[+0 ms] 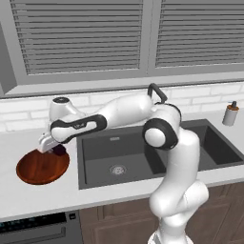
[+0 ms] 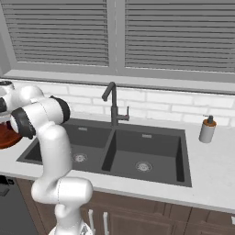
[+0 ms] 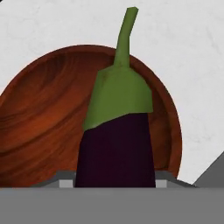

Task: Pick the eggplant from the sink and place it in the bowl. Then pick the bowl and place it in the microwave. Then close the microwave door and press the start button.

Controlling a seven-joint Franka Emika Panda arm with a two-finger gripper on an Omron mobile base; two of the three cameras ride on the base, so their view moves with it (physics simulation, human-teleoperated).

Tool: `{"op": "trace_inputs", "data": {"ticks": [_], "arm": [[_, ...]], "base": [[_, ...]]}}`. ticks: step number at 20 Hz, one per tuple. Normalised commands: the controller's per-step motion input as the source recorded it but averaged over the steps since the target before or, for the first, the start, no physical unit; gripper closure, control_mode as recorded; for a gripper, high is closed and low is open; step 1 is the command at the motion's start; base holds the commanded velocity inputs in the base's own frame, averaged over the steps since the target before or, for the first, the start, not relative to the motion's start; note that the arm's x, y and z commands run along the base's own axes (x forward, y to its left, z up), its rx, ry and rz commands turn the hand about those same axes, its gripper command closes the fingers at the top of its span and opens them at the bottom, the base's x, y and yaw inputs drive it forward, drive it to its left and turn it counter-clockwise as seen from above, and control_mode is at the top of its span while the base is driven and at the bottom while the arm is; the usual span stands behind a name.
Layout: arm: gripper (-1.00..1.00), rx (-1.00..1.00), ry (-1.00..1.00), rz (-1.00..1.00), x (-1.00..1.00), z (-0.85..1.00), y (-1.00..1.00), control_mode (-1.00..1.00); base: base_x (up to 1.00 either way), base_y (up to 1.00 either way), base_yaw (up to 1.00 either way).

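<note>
Eggplant (image 3: pixel 117 144) sits clamped between the claw's (image 1: pixel 56 148) jaws, hanging over the bowl's (image 1: pixel 40 167) rim on the side nearer the sink (image 1: pixel 114 157). So the first step is most of the way through: the vegetable is out of the sink and carried over the bench (image 1: pixel 33 195) to the bowl, but not yet let go. In the hand view its green cap and long stem point out over the wooden hollow, with the bowl's far rim beyond.

What comes next, as I judge it, is a short lowering toward the middle of the bowl, then parting the jaws so it drops inside rather than on the rim. Since it hangs near the edge, a small shift inward first would be safer.

It looks glossy and dark purple, nearly black, with a faceted olive-green cap and a thin bent stem; narrow beside the wide, shallow, reddish-brown bowl.
</note>
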Motion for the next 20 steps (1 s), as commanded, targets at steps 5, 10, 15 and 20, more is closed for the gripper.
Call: {"op": "trace_inputs", "data": {"ticks": [5, 10, 15, 20], "arm": [[1.0, -0.05, 0.0, 0.0, 0.0, -0.3, 0.41, -1.0], [1.0, -0.08, 0.0, 0.0, 0.0, -0.37, 0.36, -1.0], [1.0, -0.05, 0.02, 0.0, 0.0, -0.36, 0.05, -1.0], [1.0, -0.03, 0.02, 0.0, 0.0, -0.39, 0.0, -1.0]], "base": [[0.0, 0.0, 0.0], [0.0, 0.0, 0.0], [0.0, 0.0, 0.0], [0.0, 0.0, 0.0]]}}
